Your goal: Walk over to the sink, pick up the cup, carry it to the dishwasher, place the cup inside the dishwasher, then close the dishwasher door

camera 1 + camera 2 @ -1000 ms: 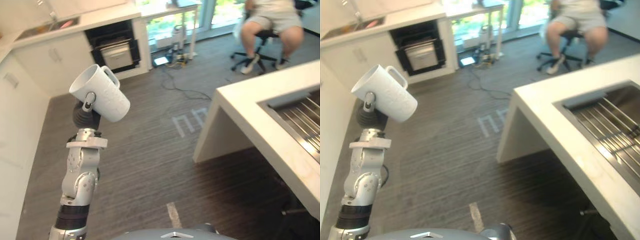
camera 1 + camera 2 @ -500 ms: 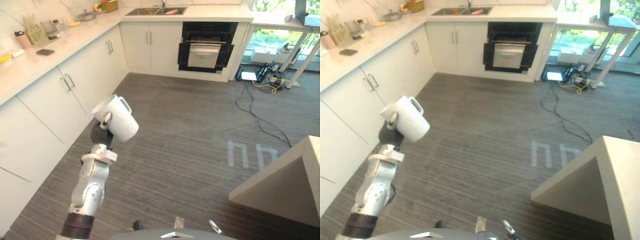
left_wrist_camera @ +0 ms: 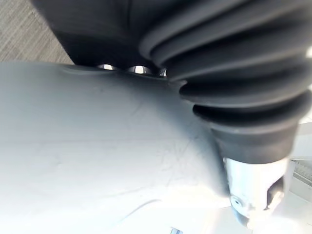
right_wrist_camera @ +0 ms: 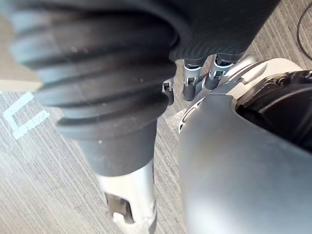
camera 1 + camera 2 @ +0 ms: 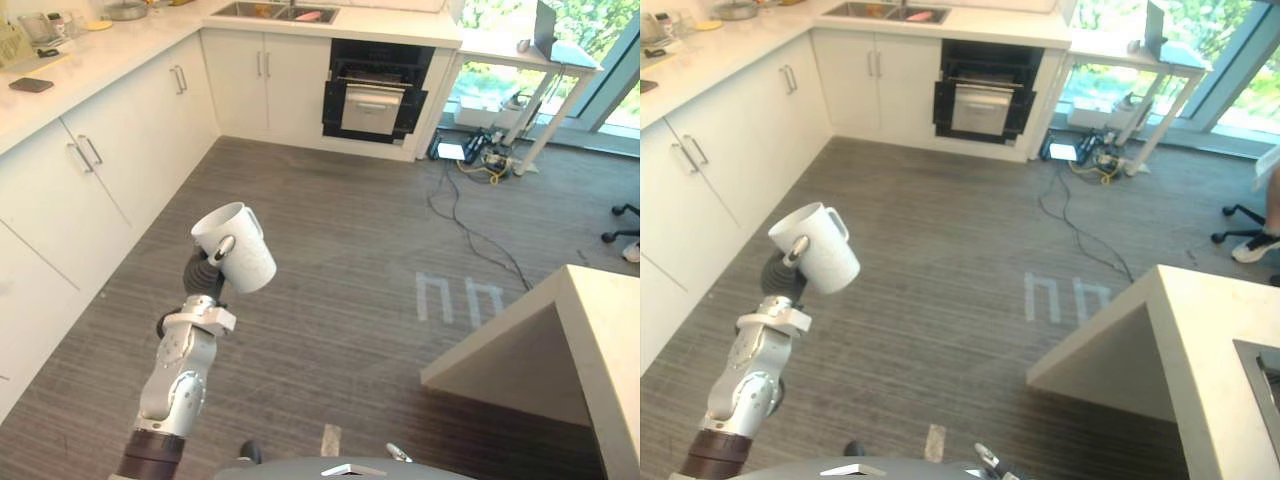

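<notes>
We saw the white cup (image 5: 238, 247) up in the air in front of the robot, well above the grey floor (image 5: 350, 260) and tilted, with its mouth turned up and away and its handle (image 5: 252, 222) on the far side. The left hand (image 5: 203, 272) held it from below and behind, the fingers wrapped round its wall and one silver tip (image 5: 222, 246) lying on the side towards us. In the left wrist view the cup's pale wall lay right against the ribbed cover. The right hand (image 4: 189, 78) hung low beside the body, and it was open. We judged the cup to be glazed ceramic: stiff, fairly light, smooth enough to slip in metal fingers, and likely to chip or break if dropped on the floor or knocked against a rack. A hold round the body suited carrying it, and the free handle left room to set it down. We could not see into the cup. Across the room, under the far worktop (image 5: 400, 22), the dishwasher (image 5: 372, 90) looked open, its door let down, but it was too far off to tell what it held. The sink (image 5: 262, 11) in that worktop had something pinkish (image 5: 310, 15) lying in it.
</notes>
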Motion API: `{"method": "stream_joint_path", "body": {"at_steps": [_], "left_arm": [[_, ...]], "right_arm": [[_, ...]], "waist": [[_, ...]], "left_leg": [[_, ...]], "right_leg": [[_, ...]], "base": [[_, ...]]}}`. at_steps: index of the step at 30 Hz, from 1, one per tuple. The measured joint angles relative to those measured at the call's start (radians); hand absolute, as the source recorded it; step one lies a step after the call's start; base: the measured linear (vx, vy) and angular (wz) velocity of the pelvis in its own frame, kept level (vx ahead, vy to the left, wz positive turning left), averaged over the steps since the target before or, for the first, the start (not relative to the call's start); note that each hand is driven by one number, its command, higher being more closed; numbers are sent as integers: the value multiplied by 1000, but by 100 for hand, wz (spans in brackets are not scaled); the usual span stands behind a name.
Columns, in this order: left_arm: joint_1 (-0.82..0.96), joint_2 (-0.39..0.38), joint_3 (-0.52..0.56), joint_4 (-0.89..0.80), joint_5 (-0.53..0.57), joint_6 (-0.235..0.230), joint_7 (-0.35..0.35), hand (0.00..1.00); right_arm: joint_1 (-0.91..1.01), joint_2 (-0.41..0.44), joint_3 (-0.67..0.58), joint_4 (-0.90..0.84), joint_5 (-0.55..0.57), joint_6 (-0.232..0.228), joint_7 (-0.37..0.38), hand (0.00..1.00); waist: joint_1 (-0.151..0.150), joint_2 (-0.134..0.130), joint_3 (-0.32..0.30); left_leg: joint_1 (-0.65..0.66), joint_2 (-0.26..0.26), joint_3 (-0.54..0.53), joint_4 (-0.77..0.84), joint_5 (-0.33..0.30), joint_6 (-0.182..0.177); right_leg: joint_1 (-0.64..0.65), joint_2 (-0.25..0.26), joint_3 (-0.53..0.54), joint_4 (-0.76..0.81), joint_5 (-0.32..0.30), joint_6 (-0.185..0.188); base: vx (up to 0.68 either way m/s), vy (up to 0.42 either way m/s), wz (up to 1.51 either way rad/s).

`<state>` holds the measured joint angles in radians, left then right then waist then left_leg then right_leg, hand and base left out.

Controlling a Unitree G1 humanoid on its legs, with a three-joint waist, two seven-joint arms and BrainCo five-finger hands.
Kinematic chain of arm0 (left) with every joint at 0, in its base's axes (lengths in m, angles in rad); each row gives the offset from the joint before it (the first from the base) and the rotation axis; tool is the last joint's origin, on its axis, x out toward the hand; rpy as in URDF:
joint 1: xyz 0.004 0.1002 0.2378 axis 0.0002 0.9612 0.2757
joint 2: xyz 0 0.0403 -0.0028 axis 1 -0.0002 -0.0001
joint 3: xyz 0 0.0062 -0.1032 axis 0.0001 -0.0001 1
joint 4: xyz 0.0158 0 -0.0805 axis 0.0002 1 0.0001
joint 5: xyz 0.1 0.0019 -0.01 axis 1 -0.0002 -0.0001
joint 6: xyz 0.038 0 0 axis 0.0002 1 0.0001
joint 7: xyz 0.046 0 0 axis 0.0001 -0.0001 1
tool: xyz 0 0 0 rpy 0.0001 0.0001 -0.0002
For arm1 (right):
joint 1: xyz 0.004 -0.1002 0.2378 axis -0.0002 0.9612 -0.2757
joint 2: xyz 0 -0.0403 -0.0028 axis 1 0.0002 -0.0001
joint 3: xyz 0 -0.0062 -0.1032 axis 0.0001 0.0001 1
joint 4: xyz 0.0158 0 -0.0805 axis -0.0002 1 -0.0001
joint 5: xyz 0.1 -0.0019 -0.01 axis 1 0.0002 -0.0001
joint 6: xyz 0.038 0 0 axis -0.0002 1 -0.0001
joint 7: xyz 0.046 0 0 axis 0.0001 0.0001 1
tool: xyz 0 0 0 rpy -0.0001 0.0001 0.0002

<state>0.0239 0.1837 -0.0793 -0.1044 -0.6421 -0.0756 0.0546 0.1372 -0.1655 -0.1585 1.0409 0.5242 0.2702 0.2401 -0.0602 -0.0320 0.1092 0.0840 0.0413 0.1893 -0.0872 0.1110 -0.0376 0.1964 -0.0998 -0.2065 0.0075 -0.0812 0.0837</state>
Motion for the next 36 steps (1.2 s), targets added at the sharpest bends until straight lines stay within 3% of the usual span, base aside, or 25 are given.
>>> {"method": "stream_joint_path", "body": {"at_steps": [4, 7, 10, 11, 13, 14, 16, 17, 18, 19, 21, 23, 24, 25, 26, 27, 28, 29, 30, 31, 32, 33, 34, 36], "left_arm": [[1, 0, 43, 69, 20, -15, -15, 100], [1, 0, 41, 94, 22, -20, -49, 100], [-1, -7, 40, 93, 37, -29, -60, 100], [-1, -9, 32, 93, 39, -29, -60, 100], [-10, -6, 14, 93, 50, -30, -61, 100], [-23, -5, -6, 95, 69, -31, -58, 100], [-46, -6, -30, 97, 104, -37, -49, 100], [-52, -8, -32, 104, 119, -47, -37, 100], [-52, -15, -35, 114, 131, -50, -34, 100], [-52, -27, -43, 123, 149, -51, -37, 100], [-54, -27, -53, 122, 173, -62, -44, 100], [-68, -19, -85, 118, 228, -87, -56, 100], [-79, -10, -97, 117, 247, -92, -63, 100], [-82, -3, -104, 117, 256, -94, -64, 100], [-81, 4, -120, 115, 256, -94, -67, 100], [-77, -1, -120, 91, 254, -94, -68, 100], [-72, -4, -118, 69, 253, -94, -67, 100], [-53, -7, -116, 23, 252, -94, -69, 100], [-32, -14, -107, -31, 251, -92, -79, 100], [-32, -22, -102, -47, 251, -92, -85, 100], [-23, -44, -98, -68, 251, -94, -88, 100], [-1, -82, -98, -90, 251, -104, -88, 100], [9, -96, -99, -98, 251, -104, -87, 100], [37, -127, -94, -104, 251, -104, -79, 100]], "right_arm": [[19, 8, -43, -3, 42, 0, 5, 0], [35, 17, -103, -15, 110, -7, -10, 0], [40, 36, -151, -23, 113, -43, -57, 0], [25, 36, -160, -40, 86, -75, -77, 0], [17, 36, -157, -87, 72, -113, -105, 0], [14, 36, -153, -127, 71, -143, -124, 0], [8, 30, -126, -171, 71, -195, -155, 0], [-17, 32, -118, -173, 71, -213, -166, 0], [-21, 35, -117, -192, 73, -224, -182, 0], [-9, 44, -115, -228, 77, -247, -199, 0], [12, 62, -115, -273, 77, -272, -201, 0], [68, 93, -106, -323, 76, -300, -201, 0], [88, 97, -93, -322, 77, -313, -201, 0], [100, 98, -89, -318, 77, -318, -201, 0], [136, 98, -90, -317, 77, -324, -202, 0], [165, 96, -92, -318, 79, -331, -203, 0], [175, 95, -96, -319, 81, -332, -205, 0], [195, 93, -100, -320, 106, -332, -206, 0], [204, 98, -99, -319, 120, -332, -205, 0], [200, 108, -98, -319, 122, -333, -204, 0], [205, 124, -96, -336, 139, -333, -196, 0], [217, 125, -97, -363, 140, -335, -193, 0], [217, 121, -96, -366, 138, -338, -192, 0], [188, 98, -84, -366, 138, -356, -192, 0]], "waist": [[-5, 0, 1], [-26, -1, 2], [-24, 4, 3], [-23, 23, 8], [-25, 27, 13], [-25, 20, 16], [-29, 15, 36], [-29, 10, 56], [-34, 18, 64], [-47, 26, 68], [-67, 29, 71], [-76, 9, 82], [-77, -6, 91], [-78, -16, 97], [-85, -19, 98], [-85, -8, 95], [-85, 6, 93], [-86, 41, 76], [-90, 74, 63], [-94, 87, 56], [-93, 84, 58], [-89, 89, 55], [-85, 94, 52], [-59, 99, 48]], "left_leg": [[-18, -14, 1, 0, -2, 4], [-29, -43, 42, 0, 0, 23], [-27, -66, 57, 0, -18, 42], [-25, -62, 54, 0, -25, 49], [15, -67, 47, 8, -38, 69], [44, -79, 28, 8, -49, 83], [76, -94, -19, 32, -93, 114], [75, -86, -35, 96, -138, 117], [73, -75, -48, 131, -167, 116], [75, -67, -66, 155, -193, 118], [80, -70, -86, 151, -204, 117], [111, -104, -97, 130, -220, 113], [127, -124, -99, 138, -239, 111], [143, -132, -98, 144, -254, 110], [175, -133, -89, 164, -297, 98], [194, -127, -86, 194, -350, 83], [202, -116, -87, 207, -377, 82], [231, -88, -85, 208, -417, 97], [221, -55, -67, 343, -435, 69], [173, -24, -45, 473, -435, 45], [74, 33, -36, 741, -357, -69], [-22, 92, -41, 976, -212, -150], [-62, 121, -36, 1078, -180, -158], [-172, 217, 33, 1272, -213, -72]], "right_leg": [[-20, -12, -19, 21, -19, 2], [-17, -49, -79, 65, -54, 12], [-21, -89, -119, 147, -81, 25], [-62, -103, -140, 259, -81, 25], [-157, -162, -139, 542, -63, -2], [-227, -210, -132, 733, 11, -72], [-354, -241, -55, 971, 116, -131], [-425, -201, 1, 1073, 19, -101], [-461, -161, 4, 1077, -25, -97], [-491, -115, -10, 977, -57, -61], [-496, -68, -37, 698, -51, -20], [-460, -14, -29, 158, 98, 29], [-460, -26, -21, 89, 117, 30], [-459, -34, -23, 88, 119, 24], [-451, -46, -22, 129, 113, -6], [-456, -50, -20, 200, 133, -91], [-471, -44, -25, 250, 140, -111], [-483, -24, -49, 325, 121, -133], [-475, 2, -74, 374, 70, -161], [-463, 13, -78, 389, 41, -164], [-410, 36, -81, 378, 1, -158], [-353, 66, -78, 354, -29, -167], [-325, 82, -73, 345, -41, -173], [-207, 131, -27, 291, -74, -176]], "base": [[30, 6, 13], [87, 34, 52], [117, 47, 41], [64, 76, 17], [99, 127, 25], [130, 128, 34], [184, 97, 43], [206, 87, 40], [180, 69, 47], [149, 46, 58], [133, -17, 55], [293, -121, 46], [357, -150, 40], [434, -182, 45], [496, -213, 42], [518, -219, 33], [619, -270, 16], [641, -249, -3], [625, -254, -6], [415, -174, -15], [496, -224, -21], [520, -207, -26], [650, -213, -42], [548, -134, -58]]}}
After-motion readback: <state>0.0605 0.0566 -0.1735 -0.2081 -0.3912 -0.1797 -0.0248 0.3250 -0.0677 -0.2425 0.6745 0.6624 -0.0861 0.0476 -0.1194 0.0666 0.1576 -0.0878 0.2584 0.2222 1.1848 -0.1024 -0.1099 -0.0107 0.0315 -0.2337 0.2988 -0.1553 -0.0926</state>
